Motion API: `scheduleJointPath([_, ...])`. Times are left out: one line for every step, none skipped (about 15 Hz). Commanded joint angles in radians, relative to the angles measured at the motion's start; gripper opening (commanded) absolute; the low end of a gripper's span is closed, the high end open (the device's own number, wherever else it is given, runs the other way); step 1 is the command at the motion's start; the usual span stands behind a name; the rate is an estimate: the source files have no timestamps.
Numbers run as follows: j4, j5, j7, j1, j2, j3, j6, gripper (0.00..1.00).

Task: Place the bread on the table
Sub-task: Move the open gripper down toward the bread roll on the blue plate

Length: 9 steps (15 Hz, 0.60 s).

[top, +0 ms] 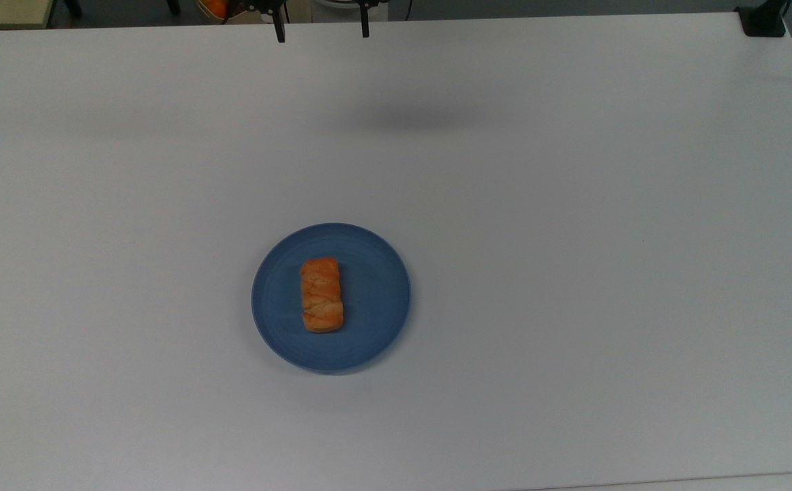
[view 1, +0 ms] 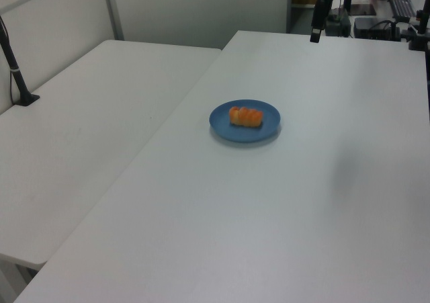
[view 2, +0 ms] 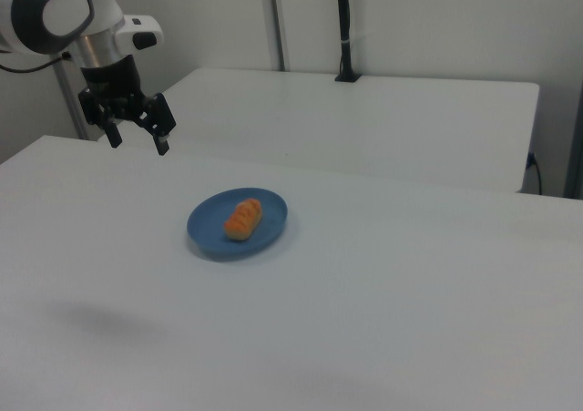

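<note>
Top view: a blue plate (top: 375, 300) on the white desk (top: 573, 239) carries the bread (top: 322, 294), lying lengthwise at the plate's middle. Bare desk surface surrounds the plate on every side. Right view: the claw (view 2: 137, 141) hangs spread wide above the desk, well apart from the plate, holding nothing.

A lab: white tables (view 1: 101, 128), a pole-mounted camera stand (view 2: 344, 28).

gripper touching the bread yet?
Apart. The right view shows the open gripper hanging above the table, clear of the bread on the blue plate.
</note>
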Motion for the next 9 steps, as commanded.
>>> scheduleJointPath([-0.014,0.032,-0.024,-0.006,-0.017,-0.010,0.009,1.00])
scheduleJointPath([-0.013,0.034,-0.024,-0.006,-0.017,-0.012,0.009,1.00])
scheduleJointPath([-0.014,0.034,-0.024,-0.006,-0.017,-0.012,0.011,1.00])
scheduleJointPath([-0.017,0.034,-0.024,-0.006,-0.017,-0.012,0.011,1.00])
scheduleJointPath([-0.019,0.034,-0.033,-0.006,-0.017,-0.012,0.011,1.00])
scheduleJointPath([-0.019,0.034,-0.034,-0.006,-0.017,-0.012,0.009,1.00])
scheduleJointPath([-0.019,0.034,-0.035,-0.006,-0.017,-0.012,0.007,1.00])
scheduleJointPath([-0.019,0.034,-0.035,-0.007,-0.017,-0.014,0.007,1.00])
scheduleJointPath([-0.019,0.034,-0.035,-0.009,-0.017,-0.014,0.007,1.00])
